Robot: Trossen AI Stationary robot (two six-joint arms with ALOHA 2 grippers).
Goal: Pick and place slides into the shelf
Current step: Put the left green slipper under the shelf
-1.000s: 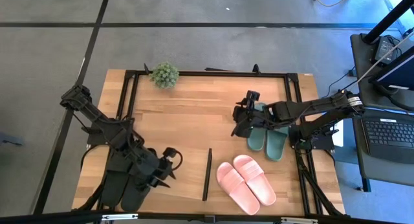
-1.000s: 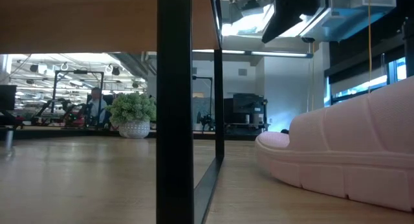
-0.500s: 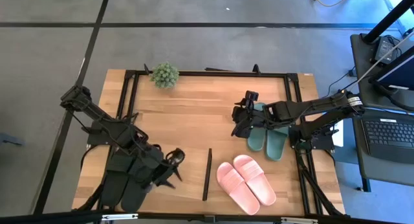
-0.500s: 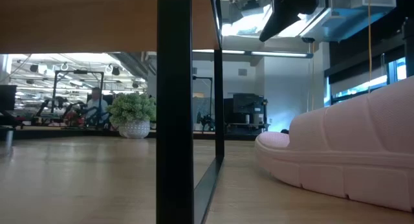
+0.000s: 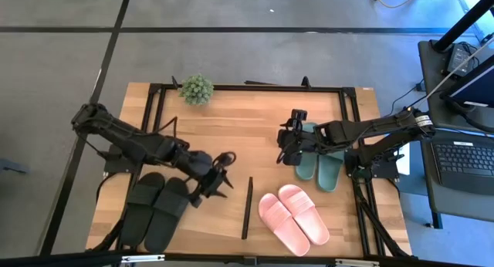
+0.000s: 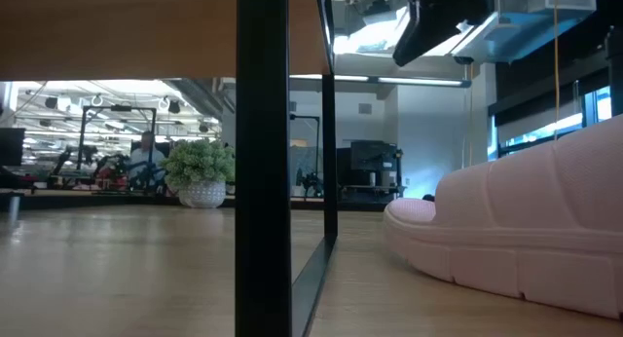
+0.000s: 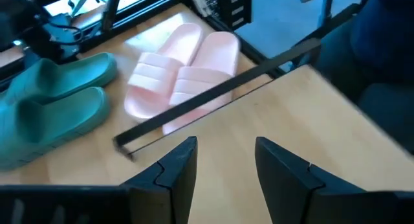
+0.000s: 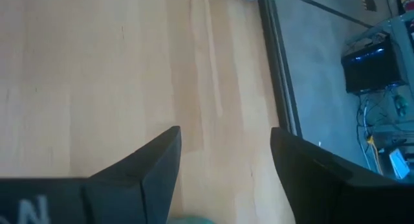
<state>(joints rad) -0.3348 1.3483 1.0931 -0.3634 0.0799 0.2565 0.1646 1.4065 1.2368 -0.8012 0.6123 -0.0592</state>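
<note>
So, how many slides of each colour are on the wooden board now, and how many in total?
Black slides: 2
Dark green slides: 2
Light pink slides: 2
Total: 6 slides, in 3 pairs

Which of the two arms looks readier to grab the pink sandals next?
Probably the left. The left gripper, open and empty, faces the pink slides just past the thin black divider, and its wrist view looks straight at them. The right gripper, also open, sits by the green slides instead.
</note>
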